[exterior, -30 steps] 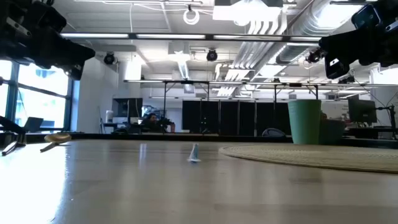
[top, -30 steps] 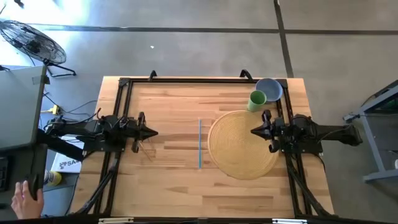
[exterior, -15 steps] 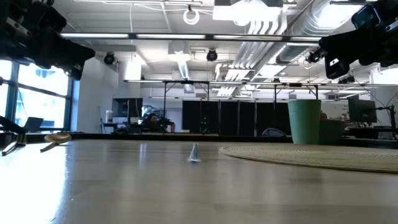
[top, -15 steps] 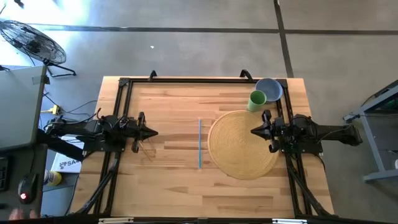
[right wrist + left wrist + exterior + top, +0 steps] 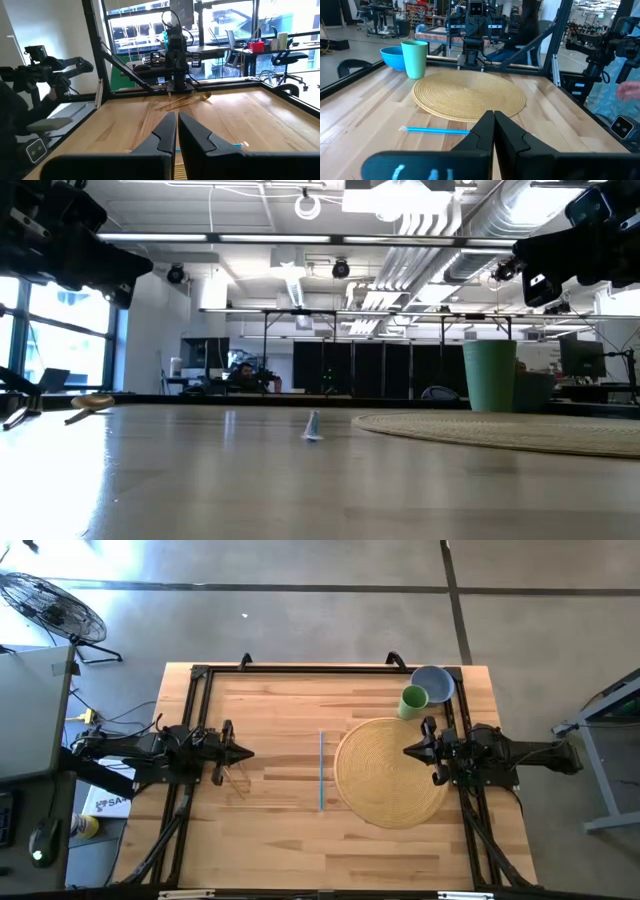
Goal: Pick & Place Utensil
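Note:
A thin blue utensil (image 5: 321, 770) lies flat on the wooden table, between the two arms and just left of a round woven mat (image 5: 390, 772). It also shows in the left wrist view, the blue utensil (image 5: 437, 130), and end-on in the low view, the blue utensil (image 5: 314, 426). My left gripper (image 5: 250, 752) hovers shut above the table's left part, pointing right toward the utensil. My right gripper (image 5: 406, 751) hovers shut over the mat's right part, pointing left. In their own views the left gripper (image 5: 493, 117) and right gripper (image 5: 177, 119) hold nothing.
A green cup (image 5: 414, 700) and a blue bowl (image 5: 433, 682) stand at the far right corner, beyond the mat. A wooden spoon and sticks (image 5: 186, 102) lie on the table under the left arm. A black frame (image 5: 300, 669) runs along the table's edges. Bare wood lies near the utensil.
Both arms and the things on the table have kept still. A person's hand on the floor side, off the table's near left corner, has drawn out of the high view.

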